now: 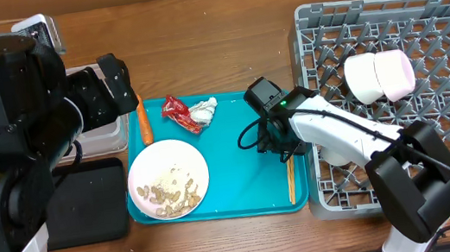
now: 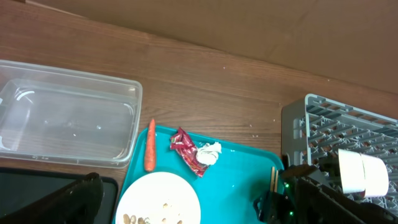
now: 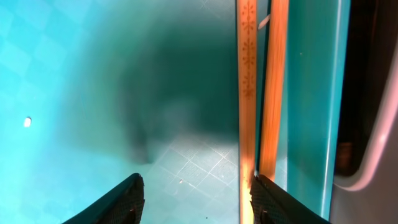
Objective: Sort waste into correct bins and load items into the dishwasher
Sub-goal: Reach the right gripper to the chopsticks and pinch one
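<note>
A white plate (image 1: pixel 169 184) with beige rice bits (image 1: pixel 173 194) sits on the teal tray (image 1: pixel 240 172). The carrot (image 1: pixel 145 123), red wrapper (image 1: pixel 178 113) and white tissue (image 1: pixel 203 110) lie at the tray's back. Two chopsticks (image 1: pixel 290 180) lie along its right edge. My right gripper (image 1: pixel 278 143) is open low over the tray (image 3: pixel 199 202), its right finger against the chopsticks (image 3: pixel 249 93). My left gripper (image 1: pixel 116 92) is open and empty, high above the clear tub (image 2: pixel 68 121). A white bowl (image 1: pixel 365 77) and a pink bowl (image 1: pixel 399 75) lie in the grey dish rack (image 1: pixel 419 13). A small white cup shows there too, partly under my right arm.
The black tray (image 1: pixel 87 201) lies left of the teal tray, in front of the clear tub. The rack's wall stands right beside the chopsticks (image 3: pixel 373 143). The left arm's bulk covers the table's left side.
</note>
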{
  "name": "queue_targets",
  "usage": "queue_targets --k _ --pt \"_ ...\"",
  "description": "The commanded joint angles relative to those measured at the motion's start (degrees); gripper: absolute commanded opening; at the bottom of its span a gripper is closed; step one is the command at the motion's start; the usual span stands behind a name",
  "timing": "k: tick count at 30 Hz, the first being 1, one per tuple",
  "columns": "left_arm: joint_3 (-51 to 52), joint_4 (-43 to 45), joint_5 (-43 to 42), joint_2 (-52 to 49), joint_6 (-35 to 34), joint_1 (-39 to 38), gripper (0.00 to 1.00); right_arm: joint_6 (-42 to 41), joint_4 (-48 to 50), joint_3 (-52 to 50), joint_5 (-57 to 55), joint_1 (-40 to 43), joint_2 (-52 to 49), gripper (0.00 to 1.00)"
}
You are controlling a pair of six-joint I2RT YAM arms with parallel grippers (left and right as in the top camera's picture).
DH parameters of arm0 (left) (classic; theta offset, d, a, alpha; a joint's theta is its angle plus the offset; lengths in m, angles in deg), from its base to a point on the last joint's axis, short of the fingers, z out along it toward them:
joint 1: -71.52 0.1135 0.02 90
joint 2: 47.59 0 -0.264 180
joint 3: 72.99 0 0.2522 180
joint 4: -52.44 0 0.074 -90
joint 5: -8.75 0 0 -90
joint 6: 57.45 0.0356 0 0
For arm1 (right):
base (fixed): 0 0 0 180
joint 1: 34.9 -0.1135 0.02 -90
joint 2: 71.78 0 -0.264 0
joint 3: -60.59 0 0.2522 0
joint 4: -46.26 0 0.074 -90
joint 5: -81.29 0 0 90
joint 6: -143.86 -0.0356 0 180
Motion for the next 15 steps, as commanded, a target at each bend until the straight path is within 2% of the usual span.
queue_targets --k 1,7,11,12,13,15 --pt "-0.3 0.2 0.0 -0.2 -0.8 0.3 1.0 0.6 0.4 -0.3 0.7 0.5 -1.4 0.57" --pt "-0.3 0.2 0.0 -0.2 -0.8 0.3 1.0 0.2 1.2 -0.3 1.3 0.5 -3.4 0.57" --pt "-0.3 0.2 0.0 -0.2 -0.8 0.3 1.0 0.3 4.2 -0.3 4.4 0.5 -4.2 0.34" --pt "-0.3 0.2 0.0 -0.2 -0.8 0.3 1.0 0.3 4.4 0.0 4.6 0.0 -4.1 0.14" --pt "-0.3 0.2 0.0 -0.2 -0.8 0.3 1.0 0.3 4.0 0.5 4.6 0.0 -4.1 0.04" --pt "-0.3 0.2 0.0 -0.2 -0.8 0.3 1.0 0.2 2.4 1.7 4.6 -0.6 -3.9 0.04"
